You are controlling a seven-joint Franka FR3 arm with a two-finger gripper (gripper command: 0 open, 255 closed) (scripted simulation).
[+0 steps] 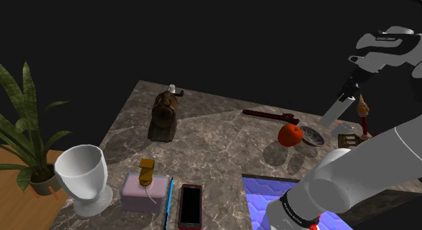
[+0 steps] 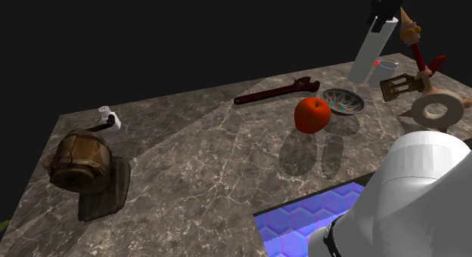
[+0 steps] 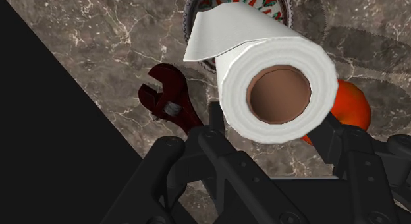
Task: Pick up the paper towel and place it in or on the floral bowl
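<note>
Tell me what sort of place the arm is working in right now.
Likely a household counter, though a black area surrounds it: a marble-patterned worktop carrying a phone, a red fruit and a patterned bowl, with a potted plant beside it on a wooden floor.

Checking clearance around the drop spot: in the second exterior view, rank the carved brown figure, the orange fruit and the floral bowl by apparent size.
1. The carved brown figure, largest, though nearer the camera.
2. The orange fruit and the floral bowl look about alike, so they are unranked.

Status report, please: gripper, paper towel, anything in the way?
Gripper shut on paper towel. Held aloft, not yet in floral bowl. Orange fruit beside bowl.
</note>
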